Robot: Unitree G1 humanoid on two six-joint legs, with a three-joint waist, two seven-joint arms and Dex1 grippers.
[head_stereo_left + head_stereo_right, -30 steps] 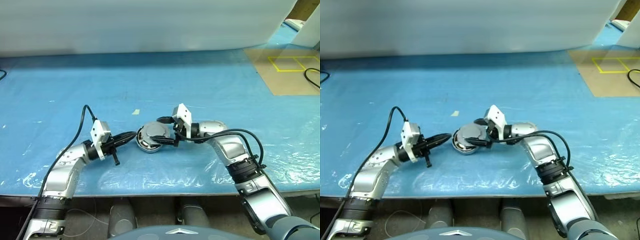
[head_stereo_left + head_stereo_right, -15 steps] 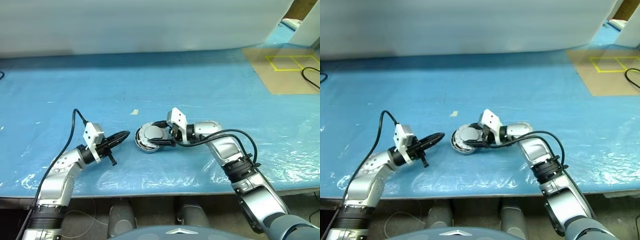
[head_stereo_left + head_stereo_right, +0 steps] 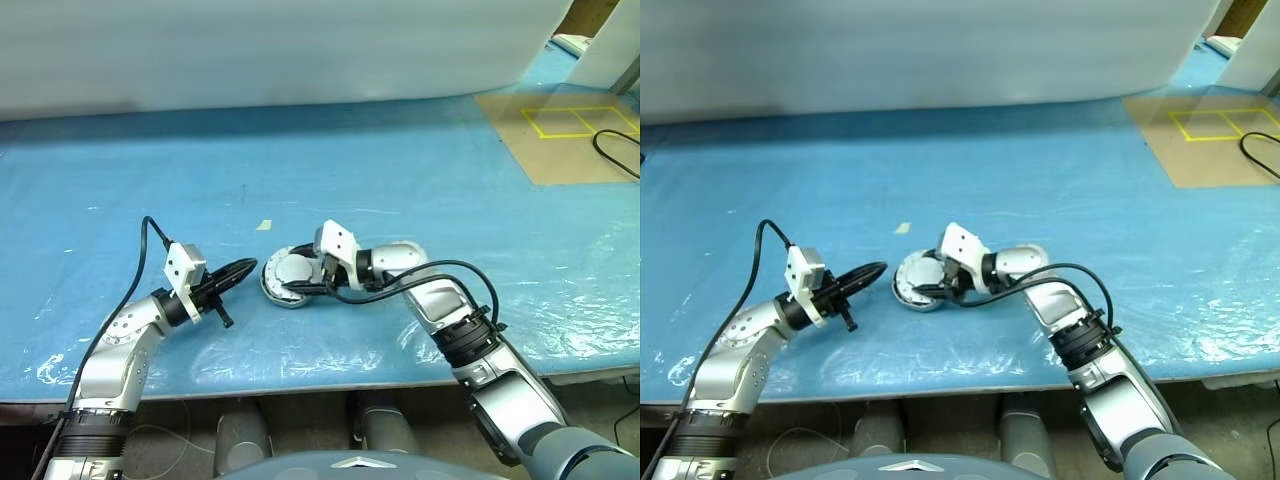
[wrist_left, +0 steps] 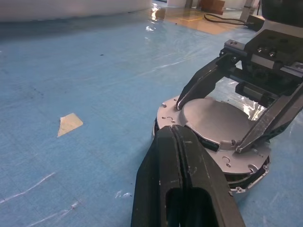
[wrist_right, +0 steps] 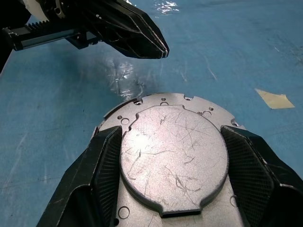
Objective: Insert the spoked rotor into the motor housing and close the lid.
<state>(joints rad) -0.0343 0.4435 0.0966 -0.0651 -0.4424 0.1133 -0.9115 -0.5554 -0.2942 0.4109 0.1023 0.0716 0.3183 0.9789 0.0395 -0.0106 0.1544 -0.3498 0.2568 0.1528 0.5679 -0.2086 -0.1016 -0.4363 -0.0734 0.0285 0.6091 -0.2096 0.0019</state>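
Two grippers are mine, and both sit low over a blue plastic-covered table (image 3: 420, 170). Nearest to me is my right gripper (image 5: 170, 156), its two black ribbed fingers (image 5: 106, 165) spread and set against opposite edges of the lid's raised centre plate, so I judge it is clamped on the lid (image 5: 173, 153) rather than hovering. That lid is a round silver-grey metal disc, plain face up, scuffed with fine scratches and ringed by small screw holes; it lies flat and closed on the motor housing (image 4: 246, 177), a shallow round grey case whose dark side gap shows just under the lid's rim. From this gripper the stack lies straight ahead between the fingers and slightly below; being round, it has no long axis to line up with. Whether the spoked rotor is seated inside I cannot tell, since the lid covers it. Just beyond the housing, on its far side from my right gripper, my left gripper (image 3: 247, 268) is clenched shut on nothing, its black fingertips pointing at the housing's edge, near but not touching. My right arm is clearly the nearer one, so any final press falls to it. Farther off lies a small scrap of pale tape (image 3: 263, 225).
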